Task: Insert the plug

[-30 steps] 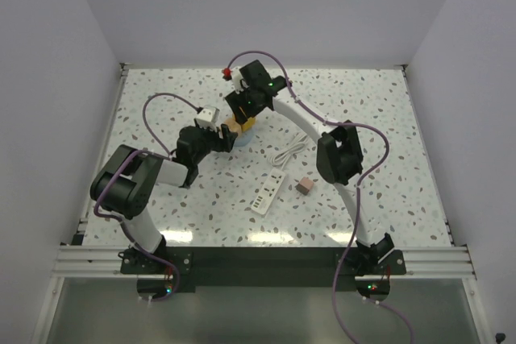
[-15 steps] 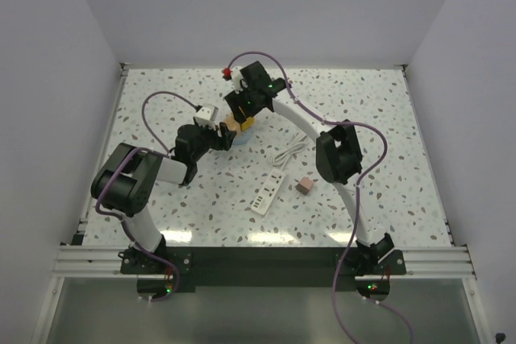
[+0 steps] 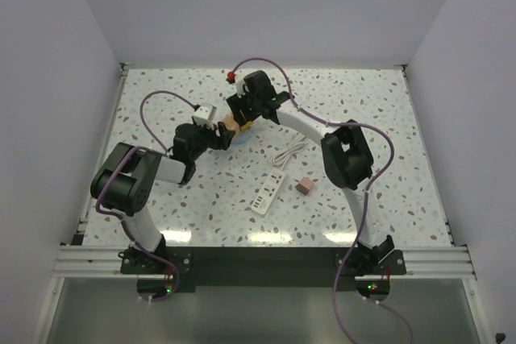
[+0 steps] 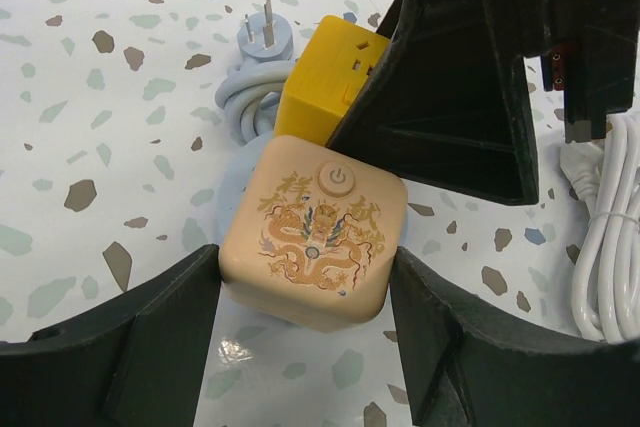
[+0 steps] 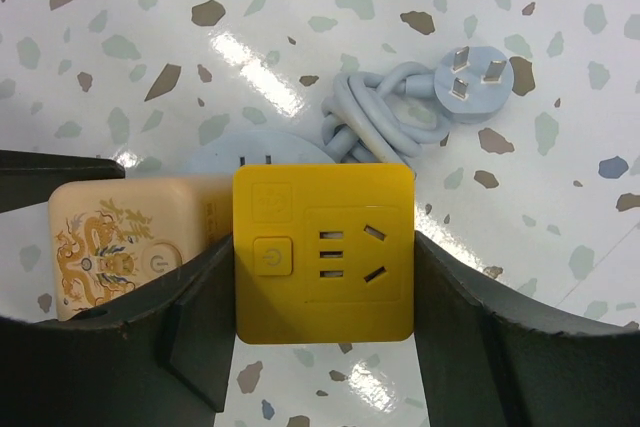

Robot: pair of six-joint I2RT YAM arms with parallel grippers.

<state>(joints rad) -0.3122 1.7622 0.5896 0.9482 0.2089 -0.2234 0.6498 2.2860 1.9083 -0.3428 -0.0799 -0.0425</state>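
The left gripper [image 4: 305,292] is partly spread, and its two fingers press on opposite sides of the peach cube [image 4: 315,232], the one with a dragon print and a power button on top. The right gripper [image 5: 322,287] is likewise clamped on the yellow cube [image 5: 325,252], a socket block that sits touching the peach cube at its 12 o'clock in the left wrist view. Both cubes rest over a pale-blue round base [image 5: 265,152], whose coiled cord ends in a three-pin mains plug [image 5: 470,75].

The dusty-pink block [image 3: 304,185] lies free on the table [image 3: 161,199], well apart from both grippers at about 4 o'clock from the cubes. It is just beside the white power strip [image 3: 268,193].

Since a second ago the right arm's elbow has swung slightly toward 3 o'clock and its purple cable loop has shifted. The cubes, strip and pink block have not moved.
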